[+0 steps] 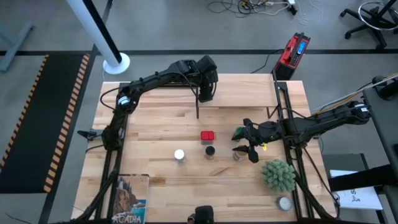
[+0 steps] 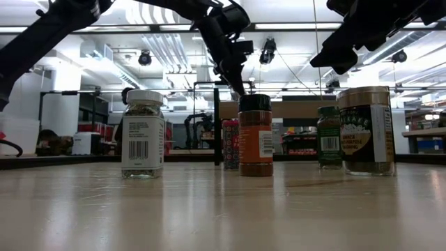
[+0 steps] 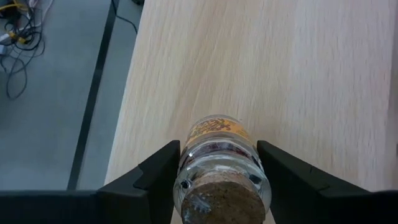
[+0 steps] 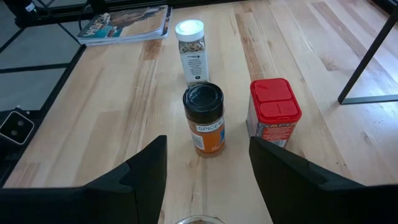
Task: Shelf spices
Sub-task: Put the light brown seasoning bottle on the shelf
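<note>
Two dark, jointed arms with black cables, each tool black-fingered.

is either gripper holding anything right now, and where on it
The left gripper holds a cork-stoppered glass jar, fingers on its sides near the top. The right gripper is open and empty.

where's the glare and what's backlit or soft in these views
Low view: bright ceiling lights behind silhouette both arms and sheen the tabletop; the white-lidded jar and black-lidded orange jar stay readable. Left wrist view: the cork-stoppered jar in the left end effector looks soft at its near end. High view: even light, short shadows.
</note>
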